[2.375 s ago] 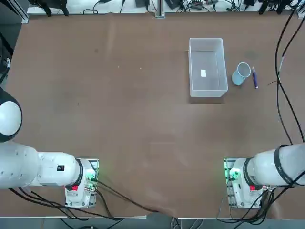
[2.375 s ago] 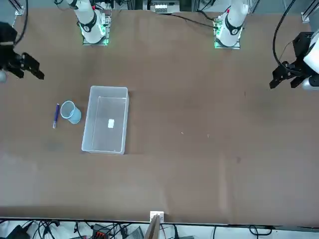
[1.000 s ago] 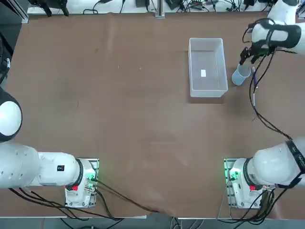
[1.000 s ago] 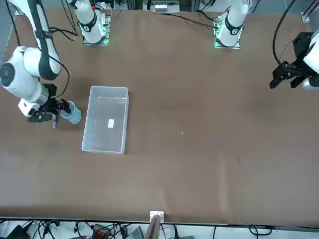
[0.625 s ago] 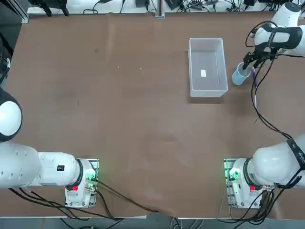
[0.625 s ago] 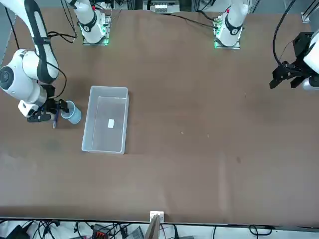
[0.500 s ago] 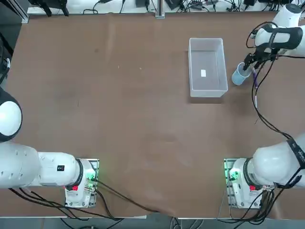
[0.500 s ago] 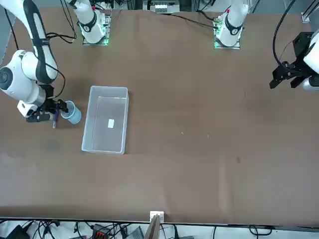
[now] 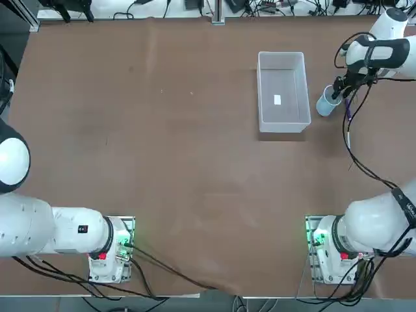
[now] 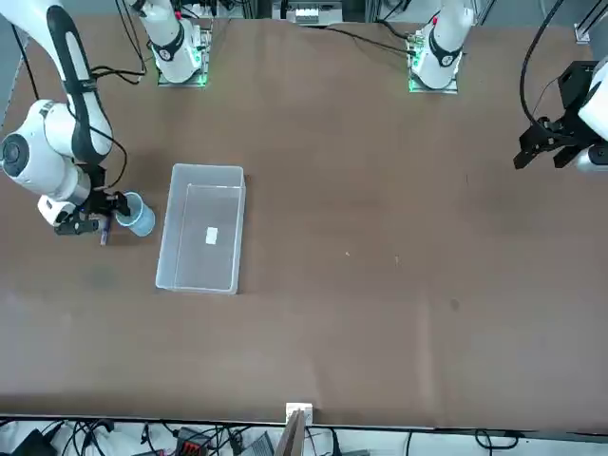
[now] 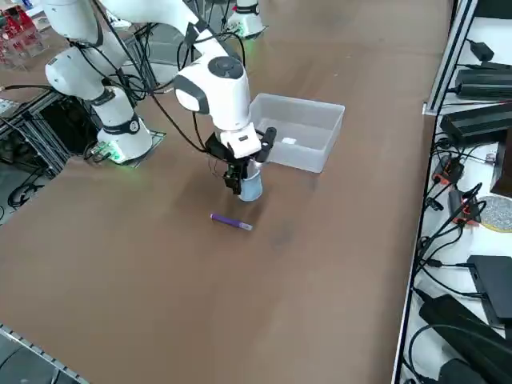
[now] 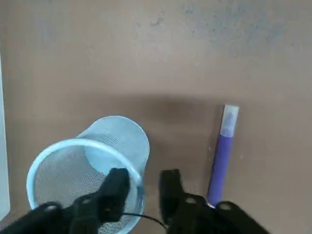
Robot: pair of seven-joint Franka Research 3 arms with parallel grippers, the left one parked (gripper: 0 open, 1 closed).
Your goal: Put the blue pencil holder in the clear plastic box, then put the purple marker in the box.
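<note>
so the right gripper (image 12: 150, 187) is down at the blue cup (image 12: 90, 168), fingers a bit apart, one over the cup's mouth and the other outside, with the rim between them. can't really tell if they touch it from here. the cup's upright on the table (image 11: 160, 264), between the clear box (image 9: 283, 91) and the purple marker (image 11: 232, 222), which lies flat near it.
</note>
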